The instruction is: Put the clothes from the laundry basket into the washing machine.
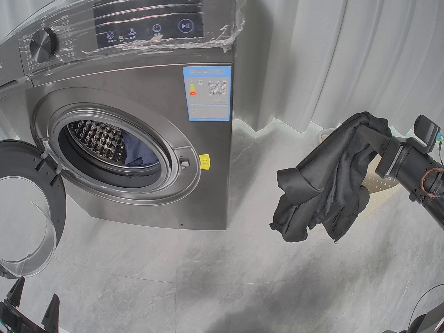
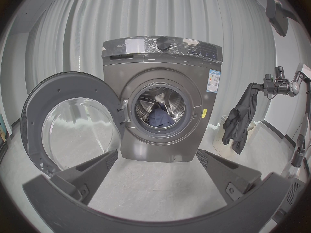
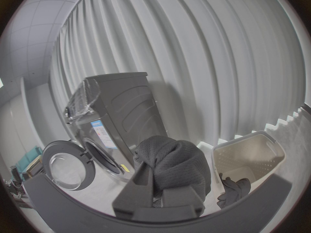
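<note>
Step in hand: carry. Right gripper (image 1: 372, 137) clamped on dark garment (image 1: 323, 181), hanging near basket (image 3: 249, 152). Left gripper (image 1: 36, 294) spread, empty. Next move probably calls for a swing across into the open drum (image 1: 111, 149).

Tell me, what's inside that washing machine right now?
A blue garment lies in the drum of the washing machine, whose door hangs open. The drum's lower front is hidden behind the opening's rim, so anything lying there cannot be seen.
</note>
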You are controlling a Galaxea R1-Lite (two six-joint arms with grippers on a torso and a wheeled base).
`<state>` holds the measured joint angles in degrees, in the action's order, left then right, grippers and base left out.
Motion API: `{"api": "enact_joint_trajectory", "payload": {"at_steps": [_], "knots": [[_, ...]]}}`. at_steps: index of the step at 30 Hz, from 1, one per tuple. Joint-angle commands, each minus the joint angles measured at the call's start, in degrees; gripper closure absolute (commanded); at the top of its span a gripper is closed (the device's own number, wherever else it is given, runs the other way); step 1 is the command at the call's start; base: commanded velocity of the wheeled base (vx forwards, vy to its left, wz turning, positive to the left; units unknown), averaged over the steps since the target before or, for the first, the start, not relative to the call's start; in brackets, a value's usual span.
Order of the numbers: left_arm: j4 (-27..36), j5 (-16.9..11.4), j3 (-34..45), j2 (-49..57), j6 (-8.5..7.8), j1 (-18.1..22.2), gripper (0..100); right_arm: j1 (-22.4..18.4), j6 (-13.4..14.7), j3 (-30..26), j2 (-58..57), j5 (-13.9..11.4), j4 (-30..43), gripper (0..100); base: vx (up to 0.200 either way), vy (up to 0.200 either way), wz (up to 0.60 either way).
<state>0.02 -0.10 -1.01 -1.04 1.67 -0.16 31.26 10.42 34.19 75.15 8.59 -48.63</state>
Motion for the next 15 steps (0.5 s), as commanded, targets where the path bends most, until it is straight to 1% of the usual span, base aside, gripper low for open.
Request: {"api": "enact_joint_trajectory", "payload": {"at_steps": [1, 3, 6, 15], "knots": [[-0.02, 0.01, 0.92, 0.86, 0.09, 0.07, 0, -1.64, 0.21, 0.43, 1.66, 1.25, -0.06, 100, 0.0, 0.0, 0.0], [-0.02, 0.01, 0.92, 0.86, 0.0, 0.07, 0, -3.04, 0.74, 0.7, 2.1, 1.6, 0.11, 100, 0.0, 0.0, 0.0], [-0.02, 0.01, 0.92, 0.86, 0.0, 0.07, 0, -3.66, 0.74, 0.96, 2.1, 1.6, 0.29, 100, 0.0, 0.0, 0.0], [-0.02, 0.01, 0.92, 0.86, 0.09, 0.07, 0, -3.92, 0.83, 0.79, 2.45, 1.6, 0.38, 100, -0.2, 0.0, 0.0]]}}
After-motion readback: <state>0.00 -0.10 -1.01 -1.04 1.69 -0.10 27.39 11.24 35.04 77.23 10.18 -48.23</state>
